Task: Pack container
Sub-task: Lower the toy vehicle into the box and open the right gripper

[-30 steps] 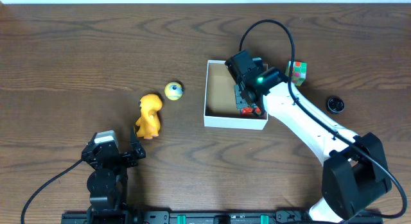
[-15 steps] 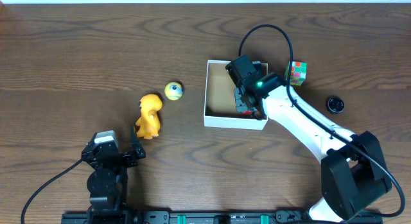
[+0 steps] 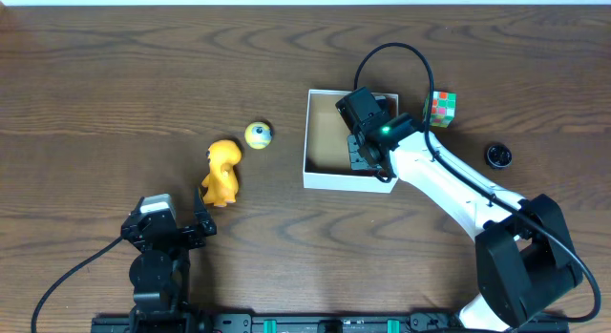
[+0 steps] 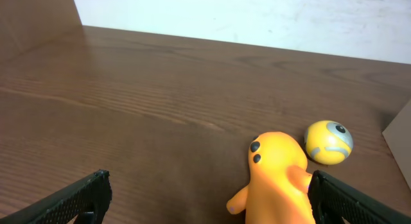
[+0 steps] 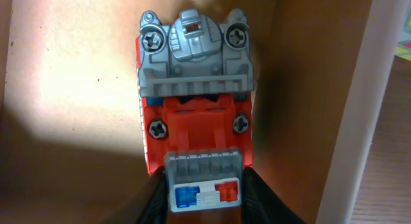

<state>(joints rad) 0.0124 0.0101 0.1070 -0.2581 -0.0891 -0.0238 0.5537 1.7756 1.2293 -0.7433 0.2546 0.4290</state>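
The container (image 3: pixel 306 142), a shallow white-walled box with a brown inside, sits right of the table's middle. My right gripper (image 3: pixel 361 157) reaches down into its right half. In the right wrist view the container's brown floor (image 5: pixel 77 76) and white wall (image 5: pixel 359 121) surround a red and grey toy truck (image 5: pixel 194 102). My right gripper (image 5: pixel 202 195) is shut on the truck's grey end with the blue and red light bar, and its fingers (image 5: pixel 154 201) press both sides. My left gripper (image 3: pixel 172 228) stands wide open near the front edge. An orange toy figure (image 4: pixel 276 179) lies just ahead of it, by the right finger.
The orange figure (image 3: pixel 222 171) and a yellow ball (image 3: pixel 258 135) lie left of the container. A multicoloured cube (image 3: pixel 441 108) sits just past the container's right wall, and a small black cap (image 3: pixel 497 156) lies further right. The ball (image 4: pixel 329 142) also shows beyond the figure.
My right gripper's fingers have closed onto the truck inside the container, and the wrist has moved slightly down. The left arm has not moved.
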